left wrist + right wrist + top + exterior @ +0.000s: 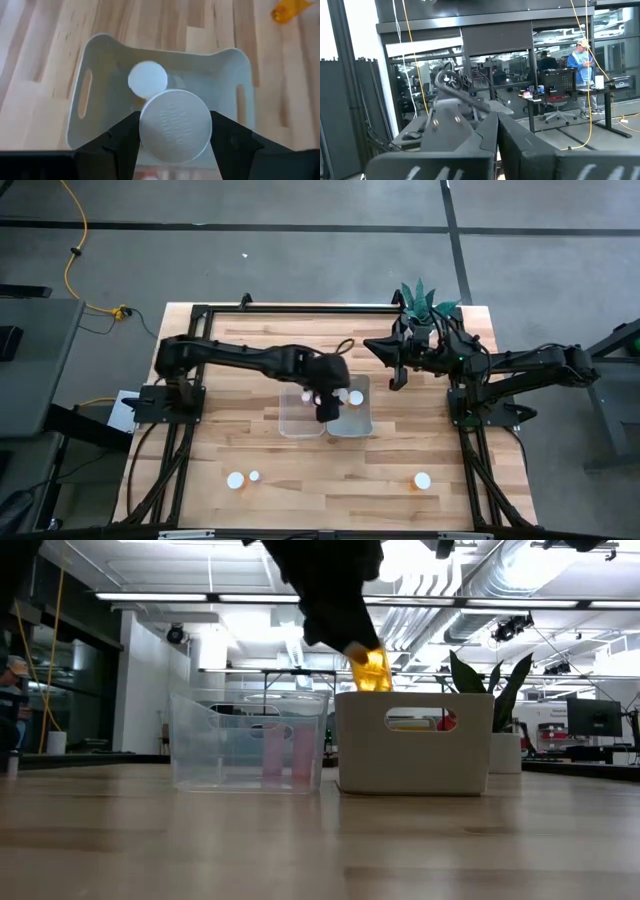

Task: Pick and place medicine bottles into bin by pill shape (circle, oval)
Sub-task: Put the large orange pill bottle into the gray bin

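From above, my left gripper (327,402) hangs over the two bins in the middle of the wooden table (330,500), right at the seam between the clear bin (298,422) and the white bin (352,418), where a white-capped bottle (356,397) already sits. Two more bottles (236,479) (254,476) stand together near the front left of the table, and a single one (422,480) stands at the front right. My right gripper (397,379) waits at the back right, beside the potted plant (421,304). At table level, my left gripper (362,662) holds an amber medicine bottle (371,670) just above the rim of the white bin (413,755), with the clear bin (248,745) close beside it. Through my left wrist camera, my fingers (120,142) clasp either side of that bottle's big white cap (175,125) above the white bin (92,60), where a smaller cap (147,79) lies inside; another amber bottle (291,9) lies on the table beyond. My right wrist camera shows my right gripper (496,131) clenched with nothing in it, pointing into the room, where a person (582,62) stands far off.
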Robot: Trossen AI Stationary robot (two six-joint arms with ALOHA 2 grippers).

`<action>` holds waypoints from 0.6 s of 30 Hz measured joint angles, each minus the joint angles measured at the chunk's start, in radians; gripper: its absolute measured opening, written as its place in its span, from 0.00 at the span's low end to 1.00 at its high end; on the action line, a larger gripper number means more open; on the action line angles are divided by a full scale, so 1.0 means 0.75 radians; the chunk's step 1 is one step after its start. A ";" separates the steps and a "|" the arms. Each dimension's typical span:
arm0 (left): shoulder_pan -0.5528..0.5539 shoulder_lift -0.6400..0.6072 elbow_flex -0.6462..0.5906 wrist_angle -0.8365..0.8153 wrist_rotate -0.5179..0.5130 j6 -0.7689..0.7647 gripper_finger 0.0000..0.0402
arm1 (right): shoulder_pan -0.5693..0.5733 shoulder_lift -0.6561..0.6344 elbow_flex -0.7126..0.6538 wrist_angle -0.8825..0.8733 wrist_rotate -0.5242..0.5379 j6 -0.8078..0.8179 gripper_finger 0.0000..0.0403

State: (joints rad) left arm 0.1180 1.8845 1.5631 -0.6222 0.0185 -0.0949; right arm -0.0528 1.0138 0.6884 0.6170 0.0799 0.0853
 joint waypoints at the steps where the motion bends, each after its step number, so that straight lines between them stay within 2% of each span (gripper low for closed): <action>1: 0.004 0.018 0.013 -0.002 0.000 0.016 0.48 | 0.000 0.000 0.000 0.001 0.000 0.000 0.00; 7: 0.044 0.082 0.044 -0.153 0.000 0.087 0.48 | 0.000 0.000 0.000 -0.004 0.000 0.000 0.00; 16: 0.097 0.117 0.043 -0.139 0.006 0.168 0.48 | 0.000 0.000 0.000 -0.009 0.000 0.000 0.00; 18: 0.104 0.137 0.045 -0.109 0.045 0.168 0.48 | 0.000 0.000 0.000 -0.009 0.000 0.000 0.00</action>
State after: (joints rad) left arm 0.1960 1.9876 1.5966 -0.7039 0.0524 0.0307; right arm -0.0528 1.0140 0.6881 0.6099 0.0799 0.0853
